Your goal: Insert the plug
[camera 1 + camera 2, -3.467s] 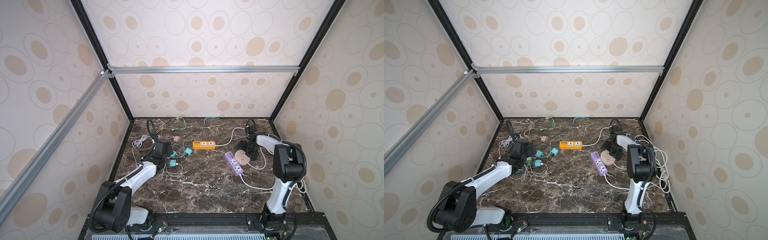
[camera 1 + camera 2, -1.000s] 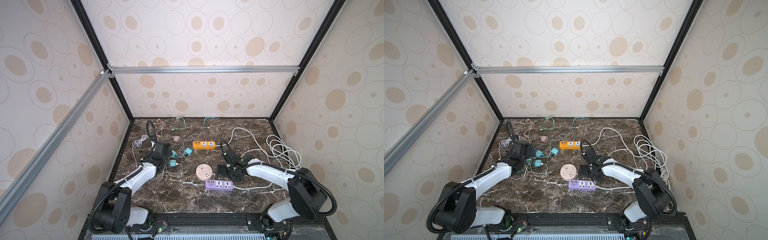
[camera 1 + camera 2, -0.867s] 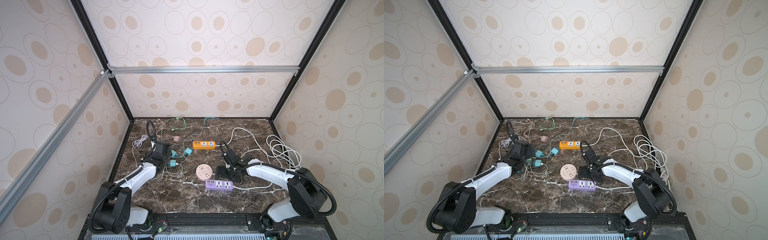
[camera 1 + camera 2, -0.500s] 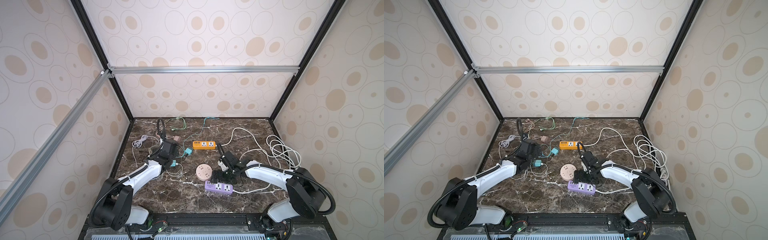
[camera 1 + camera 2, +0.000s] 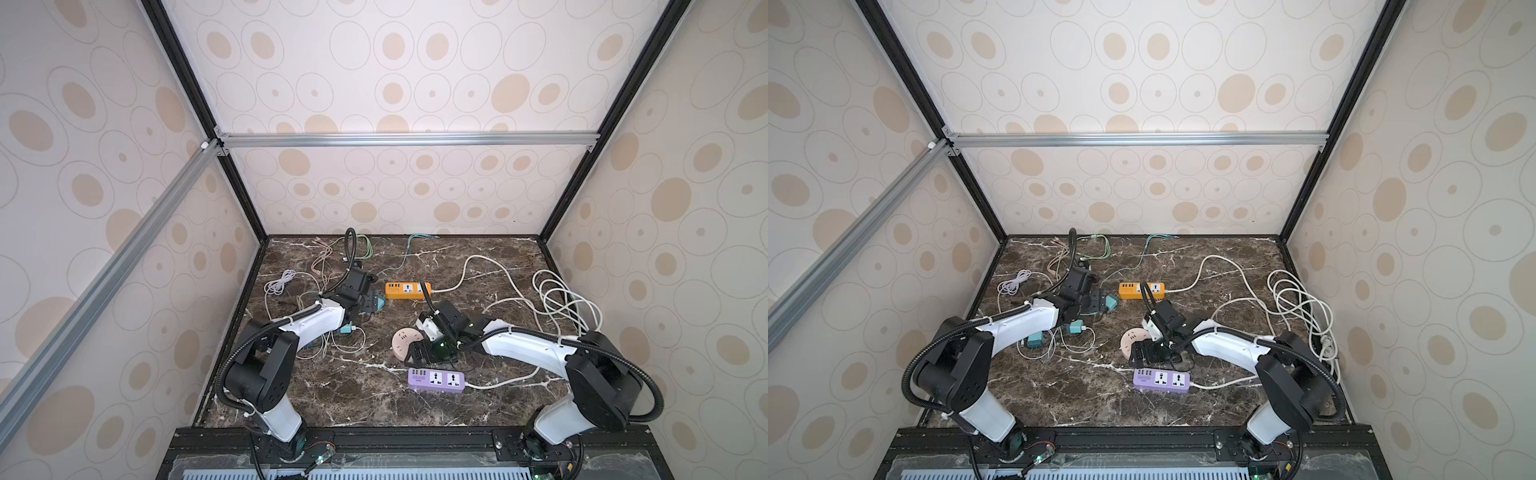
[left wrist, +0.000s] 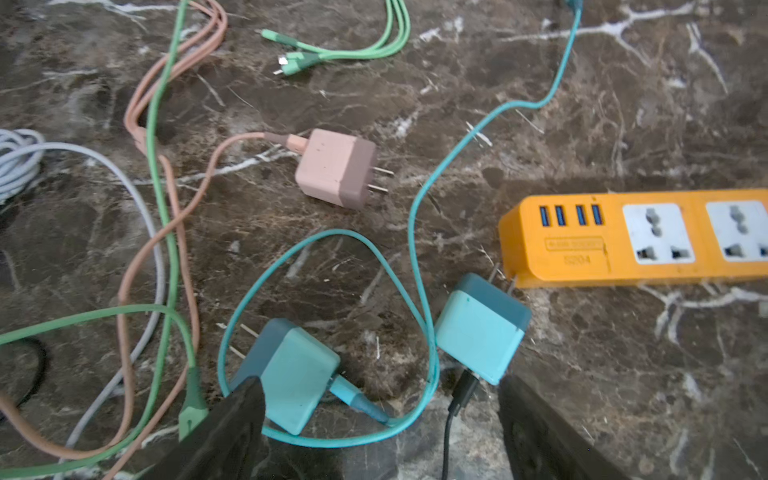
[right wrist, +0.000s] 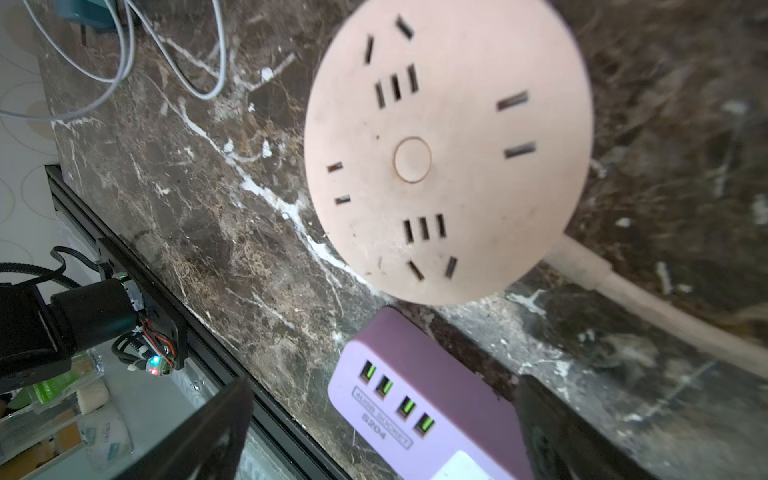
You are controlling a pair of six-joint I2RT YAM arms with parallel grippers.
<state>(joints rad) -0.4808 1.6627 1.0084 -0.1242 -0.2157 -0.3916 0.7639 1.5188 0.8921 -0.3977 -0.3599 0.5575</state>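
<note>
Our left arm (image 5: 316,321) has pushed farther along the bench (image 5: 332,399) toward the orange strip (image 6: 623,241).
We see the left end effector (image 6: 378,386) spread close to two teal plugs (image 6: 291,370); one plug (image 6: 482,328) lies with prongs at the strip's end. The right end effector (image 7: 384,382) hangs spread over the purple strip (image 7: 419,374).

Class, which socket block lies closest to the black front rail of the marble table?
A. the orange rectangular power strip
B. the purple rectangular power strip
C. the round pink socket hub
B: in a top view the purple rectangular power strip lies nearest the black front rail. The round pink socket hub sits behind it, and the orange rectangular power strip is farther back still.
</note>
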